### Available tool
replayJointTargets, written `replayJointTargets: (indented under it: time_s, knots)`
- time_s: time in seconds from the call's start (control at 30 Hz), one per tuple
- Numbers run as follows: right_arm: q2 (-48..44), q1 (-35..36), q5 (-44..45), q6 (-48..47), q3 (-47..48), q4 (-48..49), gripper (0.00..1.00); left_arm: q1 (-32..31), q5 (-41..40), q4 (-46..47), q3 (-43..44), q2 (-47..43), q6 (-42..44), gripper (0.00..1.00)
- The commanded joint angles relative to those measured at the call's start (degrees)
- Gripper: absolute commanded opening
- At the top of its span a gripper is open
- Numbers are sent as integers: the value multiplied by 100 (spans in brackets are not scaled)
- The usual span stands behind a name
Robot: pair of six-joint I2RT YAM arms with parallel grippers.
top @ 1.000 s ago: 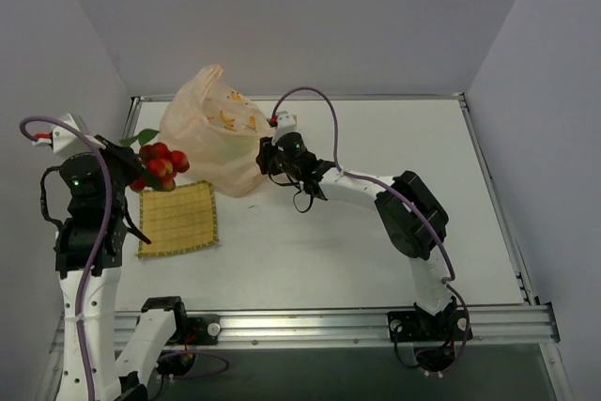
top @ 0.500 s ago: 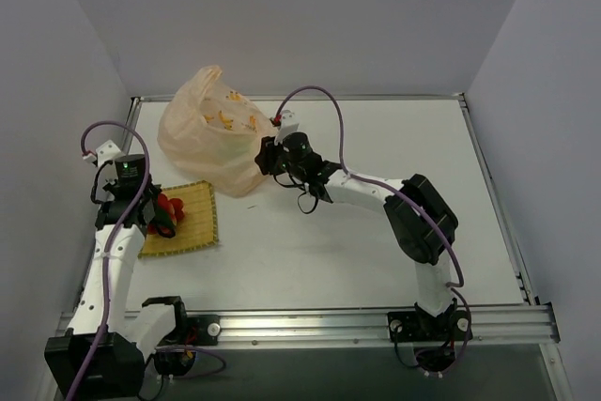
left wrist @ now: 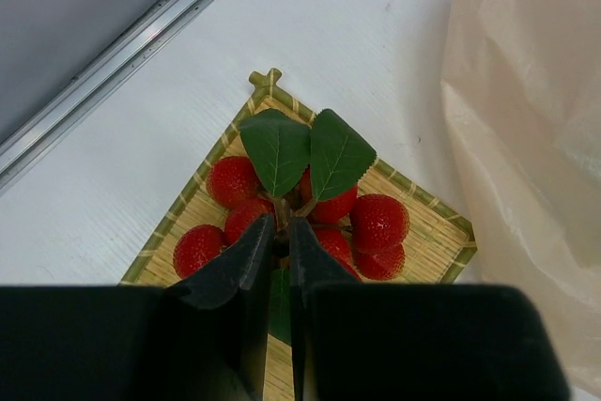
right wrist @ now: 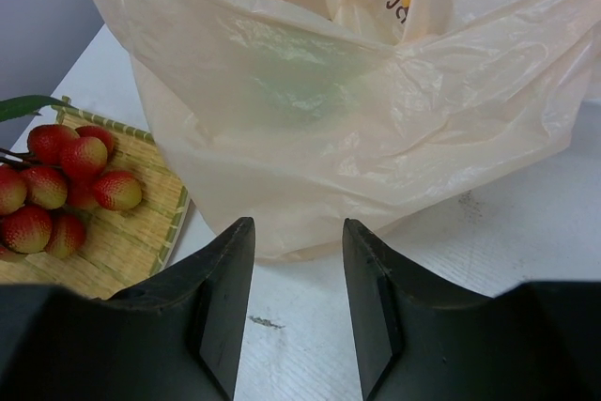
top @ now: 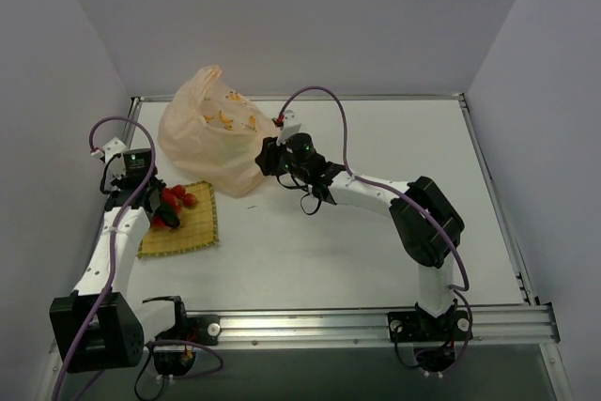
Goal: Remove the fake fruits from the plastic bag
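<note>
Left end effector (left wrist: 280, 241) is clenched on the stem of the red fruit cluster (left wrist: 376, 223), which rests on the woven mat (left wrist: 427, 218) beside the plastic bag (right wrist: 394, 138). Right end effector (right wrist: 299, 232) is released, jaws apart, just short of the bag on the surface (right wrist: 526, 251). A green shape (right wrist: 300, 77) shows through the film. Recommended: release the cluster, then lift straight clear of the leaves.

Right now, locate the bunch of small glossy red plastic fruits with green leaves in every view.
Top external: red fruit bunch, left of centre.
Left wrist: red fruit bunch, centre frame.
Right wrist: red fruit bunch, left edge.
Shared landmark: the square yellow woven mat under it.
</note>
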Motion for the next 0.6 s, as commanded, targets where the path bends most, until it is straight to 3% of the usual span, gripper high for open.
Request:
replayJointTargets:
  time_s: [0.0,0.1,0.13,0.23,0.33,0.5,0.57]
  knots:
    - [-340,38,1,-55,66,199,39,24,17,-170,89,-133,-211,4]
    - [-332,47,1,-63,118,146,40,24,-53,-266,-17,-300,-369,19]
    - [-323,47,10,-63,136,120,40,24,-89,-310,-17,-327,-387,31]
    - [-331,38,63,-125,215,32,44,24,-89,-389,62,-415,-378,54]
    - [-367,29,133,-213,329,-91,45,24,103,-442,159,-555,-317,65]
    - [-437,20,212,-380,488,-311,49,24,324,-688,396,-1038,-114,70]
    - [-428,-15,204,-415,549,-346,50,6,446,-767,536,-1266,-88,63]
